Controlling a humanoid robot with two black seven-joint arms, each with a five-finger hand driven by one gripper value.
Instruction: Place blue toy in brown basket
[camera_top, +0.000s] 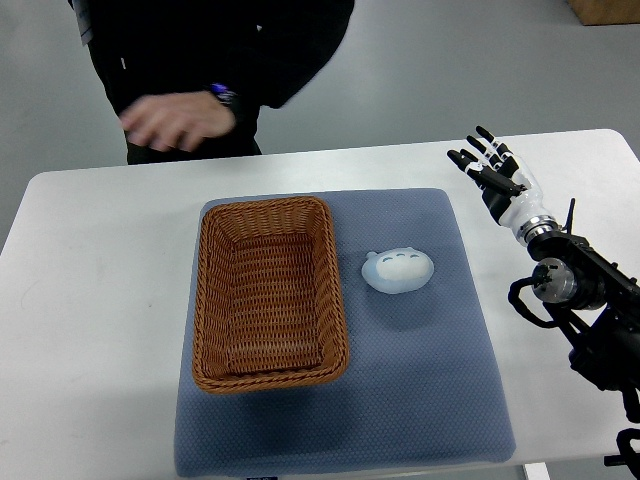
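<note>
A grey floor is showing behind a white bench (90, 300), and a blue-grey mat (420, 400) is lying across the middle of the bench. On the left half of the mat a brown basket (215, 330) of woven wicker is sitting, rectangular and holding nothing. Just beside its right wall, apart from it, the blue toy (398, 271) is resting on the mat: a pale, rounded plush shape with small dark marks on its upper face. The right robot hand (492, 166) is hovering over the bench's far right part, well apart from the toy, its dark fingers (478, 172) spreading out straight and gripping nothing; its arm is coming in from the right edge. At the far side of the bench a person in dark clothing is standing, with one hand (175, 122) blurring above the bench's far edge.
</note>
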